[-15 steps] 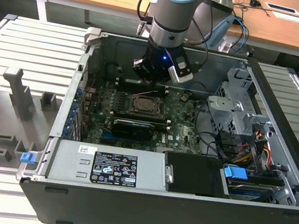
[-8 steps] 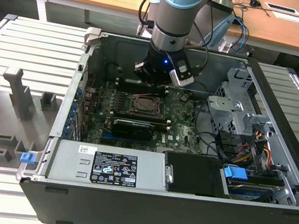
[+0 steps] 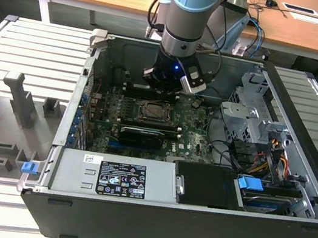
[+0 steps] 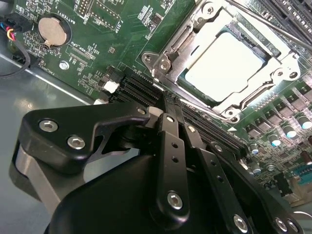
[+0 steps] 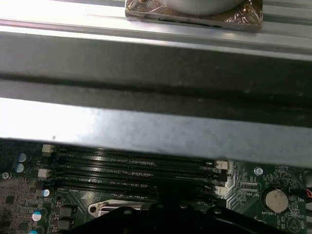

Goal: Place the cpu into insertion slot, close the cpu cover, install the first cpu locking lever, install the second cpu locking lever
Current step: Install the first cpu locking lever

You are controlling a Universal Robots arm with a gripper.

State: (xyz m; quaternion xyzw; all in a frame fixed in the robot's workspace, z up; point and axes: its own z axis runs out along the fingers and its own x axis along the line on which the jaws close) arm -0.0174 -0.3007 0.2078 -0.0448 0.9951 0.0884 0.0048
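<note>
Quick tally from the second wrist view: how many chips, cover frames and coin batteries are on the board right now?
chip: 1
cover frame: 1
coin battery: 1
Total: 3

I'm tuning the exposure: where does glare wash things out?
In the second wrist view the cpu top reflects nearly white inside the cpu cover. In the first wrist view a bright band runs along the metal case wall. The exterior view looks evenly lit.
</note>
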